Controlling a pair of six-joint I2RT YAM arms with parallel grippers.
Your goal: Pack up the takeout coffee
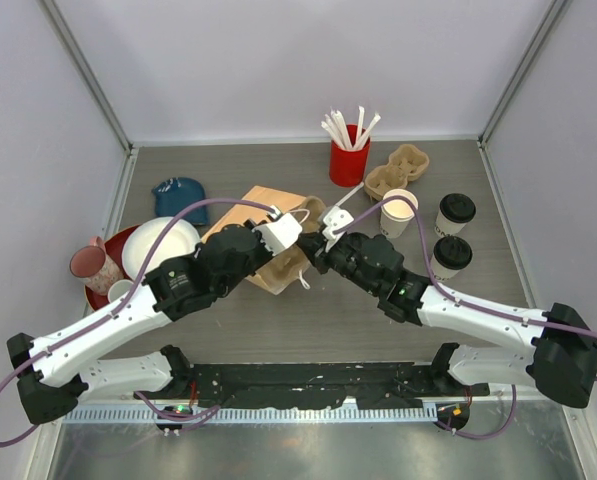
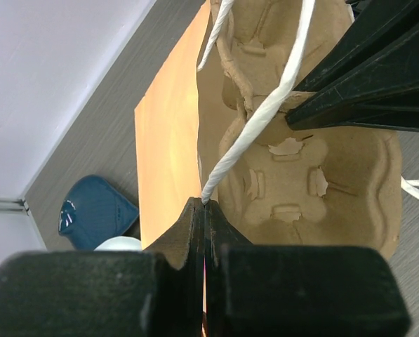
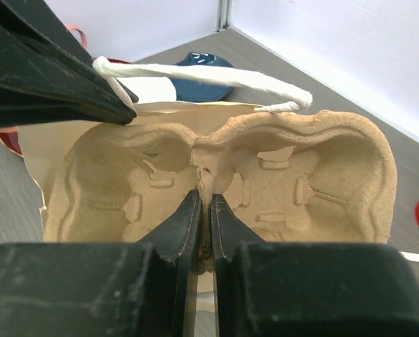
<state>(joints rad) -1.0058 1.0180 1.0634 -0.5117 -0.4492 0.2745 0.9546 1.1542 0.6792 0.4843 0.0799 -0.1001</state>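
The left fingers pinch the paper bag's cord handle, the right fingers pinch the cup carrier's centre ridge at the bag's mouth, and the lidded coffee cups stand at centre right of the top view, nearer the right arm.

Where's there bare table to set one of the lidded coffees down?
Free: the back strip between the blue object and the red stirrer cup; the near middle, below the paper bag and between the left arm and right arm. Crowded: the lidded coffees, lidless cup and spare carrier at right; the dishes at left.
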